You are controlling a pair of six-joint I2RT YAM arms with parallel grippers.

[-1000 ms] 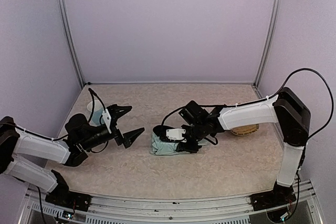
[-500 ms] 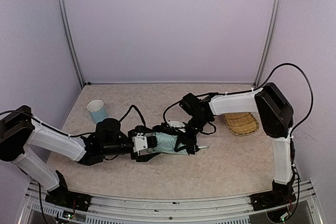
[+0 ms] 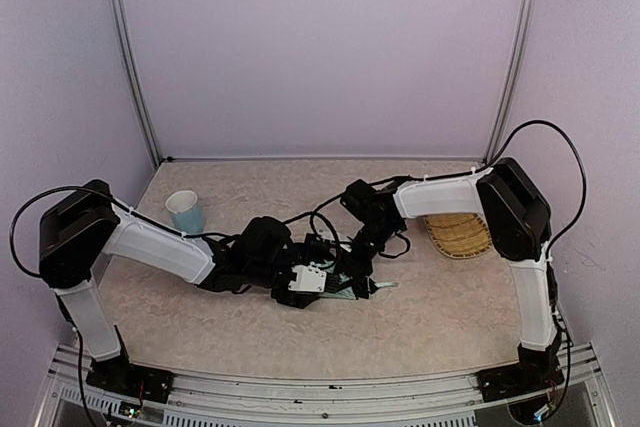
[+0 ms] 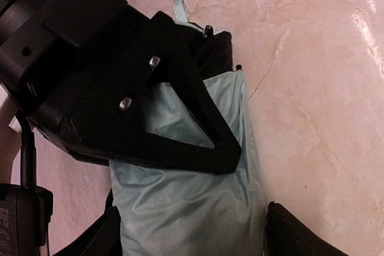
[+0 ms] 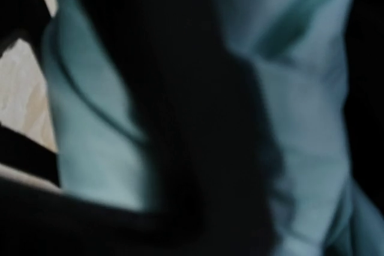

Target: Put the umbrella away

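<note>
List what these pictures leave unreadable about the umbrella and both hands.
Top external: both arms cover most of the umbrella; whether the left hand or the right hand grips it is unclear.
Right wrist: too close and blurred; only mint fabric and dark shapes.
Left wrist: the bottom edge cuts off the umbrella's fabric.

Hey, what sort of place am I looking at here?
Likely a lab test booth, not a home: bare lilac walls, metal corner posts, and robot arms bolted to a rail at the table's edge.
</note>
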